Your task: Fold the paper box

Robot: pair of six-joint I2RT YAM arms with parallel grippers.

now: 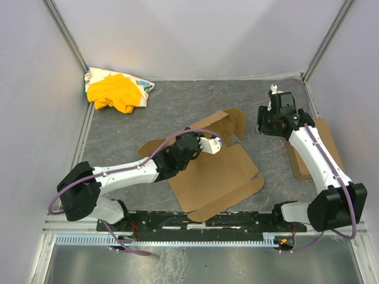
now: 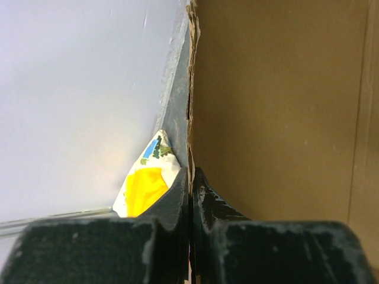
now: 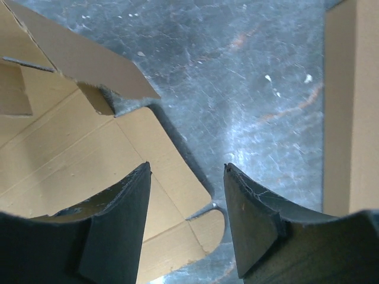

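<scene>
Clamping a raised flap edge, the left gripper [image 2: 190, 177] is closed tight on the paper box [image 1: 216, 177], laid centrally on the mat [image 1: 148, 112]. The right gripper [image 3: 186, 168] is spread wide, empty, at the box's 2 o'clock. A flap fold is judged under way; creasing upright is needed next. The yellow cloth bundle [image 1: 115, 92] (10 o'clock) and cardboard rectangle [image 3: 355, 106] (3 o'clock) are judged no obstacle.

I see open mat [image 1: 195, 97] along far edge, from yellow cloth bundle [image 1: 115, 92] in far-left corner rightward. Paper box [image 1: 216, 171] fills centre, raised flap [image 1: 228, 121] blocking. Cardboard rectangle [image 1: 327, 130] occupies right edge.
</scene>
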